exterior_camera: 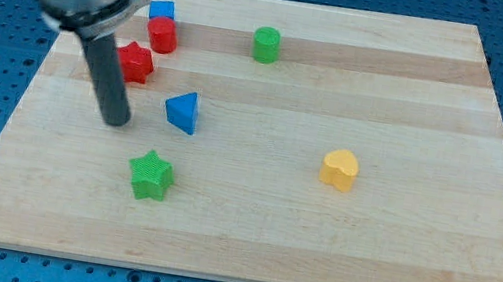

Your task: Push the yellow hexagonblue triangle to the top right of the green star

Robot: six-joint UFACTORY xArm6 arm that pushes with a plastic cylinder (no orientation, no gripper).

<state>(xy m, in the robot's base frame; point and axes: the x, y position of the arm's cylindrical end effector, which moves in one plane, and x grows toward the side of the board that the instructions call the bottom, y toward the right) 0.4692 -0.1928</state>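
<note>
The blue triangle [182, 111] lies left of the board's middle. The green star [151, 175] lies below it and slightly to its left. My tip [115, 121] rests on the board to the left of the blue triangle, a short gap apart, and above-left of the green star. A yellow block [339, 168], rounded and heart-like in shape, lies right of the middle. No yellow hexagon is in view.
A red star [135, 62], a red cylinder [162, 35] and a blue block [162, 11] cluster at the upper left, partly behind the arm. A green cylinder [266, 44] stands at the top middle. The wooden board [415, 258] lies on a blue perforated table.
</note>
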